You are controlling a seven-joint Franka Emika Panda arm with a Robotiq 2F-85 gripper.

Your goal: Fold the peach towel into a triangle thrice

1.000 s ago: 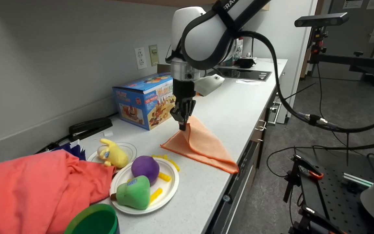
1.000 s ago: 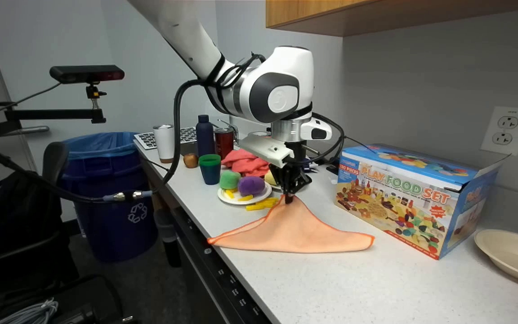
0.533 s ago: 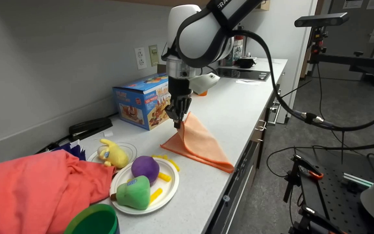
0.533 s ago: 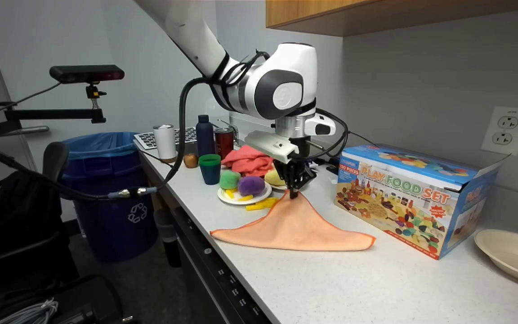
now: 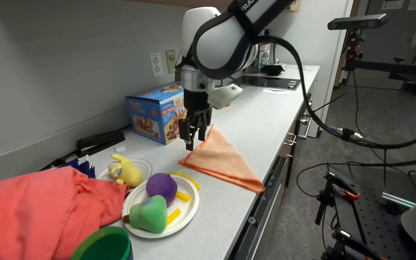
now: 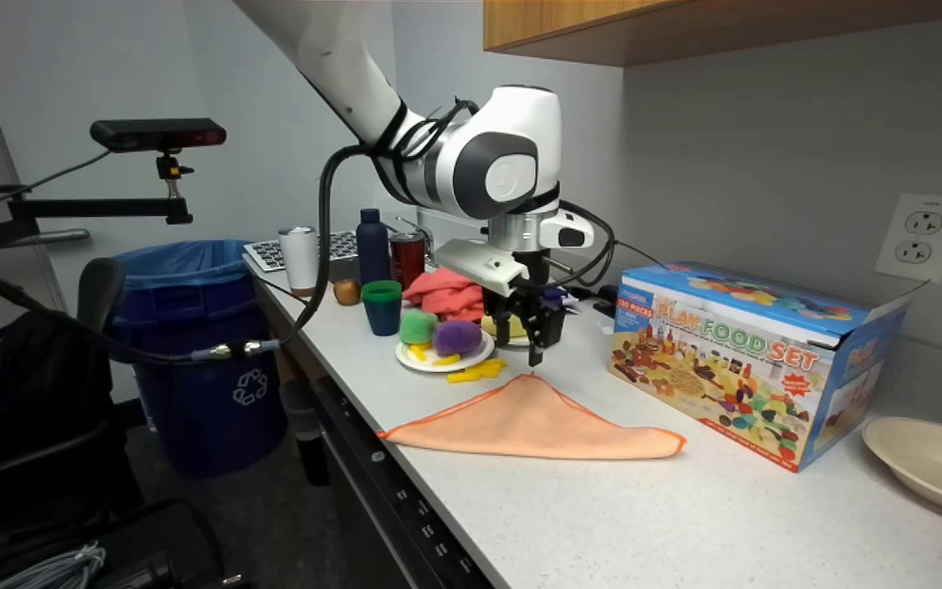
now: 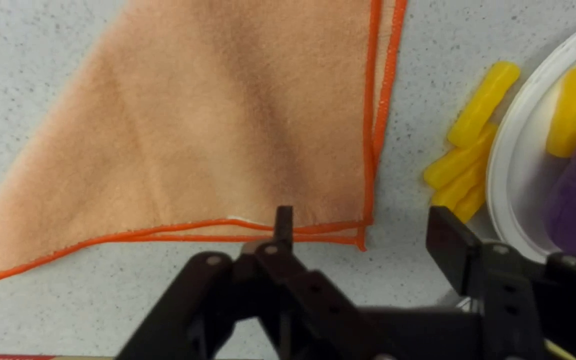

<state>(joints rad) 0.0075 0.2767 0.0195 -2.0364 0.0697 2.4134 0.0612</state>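
Note:
The peach towel (image 5: 222, 155) lies on the counter as a triangle, doubled over. Its long folded side faces the front in an exterior view (image 6: 536, 417). In the wrist view, the orange hems of the two layers nearly line up at the square corner of the towel (image 7: 208, 125), one corner slightly past the other. My gripper (image 7: 361, 210) hangs just above that corner with its fingers spread wide and nothing between them. One finger (image 7: 284, 225) overlaps the towel's edge in that view; the other is off to the side, near the yellow sticks. Both exterior views show the fingertips clear of the cloth.
Yellow sticks (image 7: 468, 170) and a white plate (image 5: 190, 216) holding purple and green toys sit beside the towel. A play food box (image 6: 716, 352) stands by the wall. Further off are a coral cloth (image 5: 49, 209) and a green cup (image 5: 103, 245). One towel corner reaches the counter's edge.
The fingers, shut on the towel's corner before, have spread and let it go. The raised corner has dropped flat onto the layer below, and the towel now lies lower.

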